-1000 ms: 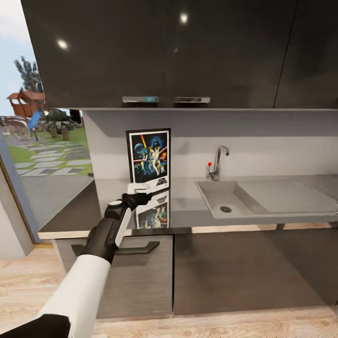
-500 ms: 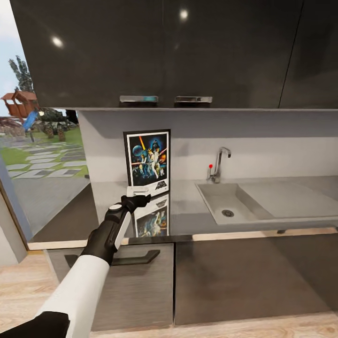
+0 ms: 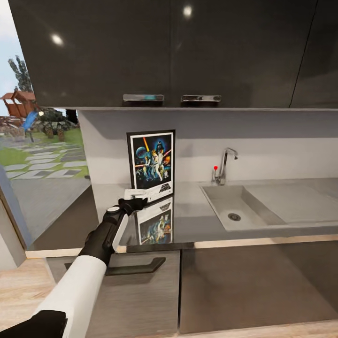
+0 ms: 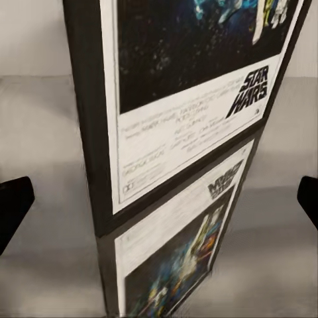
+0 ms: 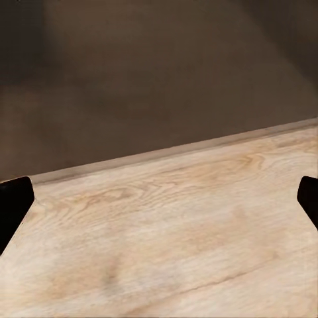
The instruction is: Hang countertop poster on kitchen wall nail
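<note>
From the robot's head, a window at the far left looks out on a garden. The left arm reaches forward and up from the lower left, white forearm then black wrist, with the left gripper (image 3: 141,203) low over the kitchen countertop (image 3: 197,220), just before the lower left corner of the poster (image 3: 151,161). The wrist camera shows its jaws spread wide, one dark fingertip (image 4: 13,202) at each edge of that picture, with the poster's bottom corner between them and nothing clamped. The poster stands upright on the steel worktop, leaning against the pale back wall under the dark upper cabinets (image 3: 169,51), its mirror image lying in the shiny surface below it. Further right are the tap (image 3: 224,164) and the sink basin (image 3: 230,209). The right gripper (image 5: 159,199) hangs over the pale wood floor (image 5: 172,238) beside a dark cabinet front, its jaws also wide apart and empty. Compared with a second ago, the whole scene has slid slightly rightward as the camera moved, and the left gripper now sits a little closer to the poster's base.
</note>
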